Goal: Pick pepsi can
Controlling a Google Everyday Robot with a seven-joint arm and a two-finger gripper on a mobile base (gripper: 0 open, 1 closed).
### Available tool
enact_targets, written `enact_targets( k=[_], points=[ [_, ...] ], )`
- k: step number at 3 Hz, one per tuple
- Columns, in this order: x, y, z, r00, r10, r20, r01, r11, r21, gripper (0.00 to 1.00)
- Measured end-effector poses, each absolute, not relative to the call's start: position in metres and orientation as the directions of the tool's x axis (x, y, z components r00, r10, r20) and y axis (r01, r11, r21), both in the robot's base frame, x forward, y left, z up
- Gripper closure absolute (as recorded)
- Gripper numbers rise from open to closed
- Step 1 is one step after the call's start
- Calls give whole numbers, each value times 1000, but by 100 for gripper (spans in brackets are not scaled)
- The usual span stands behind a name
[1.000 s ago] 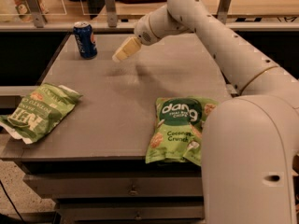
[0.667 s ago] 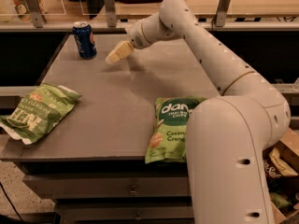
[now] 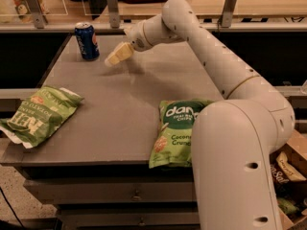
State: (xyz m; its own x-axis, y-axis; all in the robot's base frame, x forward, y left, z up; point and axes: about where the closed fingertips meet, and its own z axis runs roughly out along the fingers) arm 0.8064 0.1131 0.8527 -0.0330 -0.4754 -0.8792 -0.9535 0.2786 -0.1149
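The gripper (image 3: pixel 116 56), carrying nothing though I cannot tell its opening, is hovering near the pepsi can (image 3: pixel 87 41), which is standing upright just ahead of its tip.

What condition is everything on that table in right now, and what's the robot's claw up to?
Soda can: upright at the far left corner of the table, nothing touching it.
Claw: in the air just right of the can, not touching it.
Left chip bag: lying flat, hanging over the left edge.
Front chip bag: lying flat, hanging over the front edge, partly hidden by the arm.
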Motion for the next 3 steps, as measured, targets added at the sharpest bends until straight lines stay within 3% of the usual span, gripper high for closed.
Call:
enact_targets(
  k=[3],
  points=[
    [792,166,853,39,-390,-920,-968,215,-132,0]
  ],
)
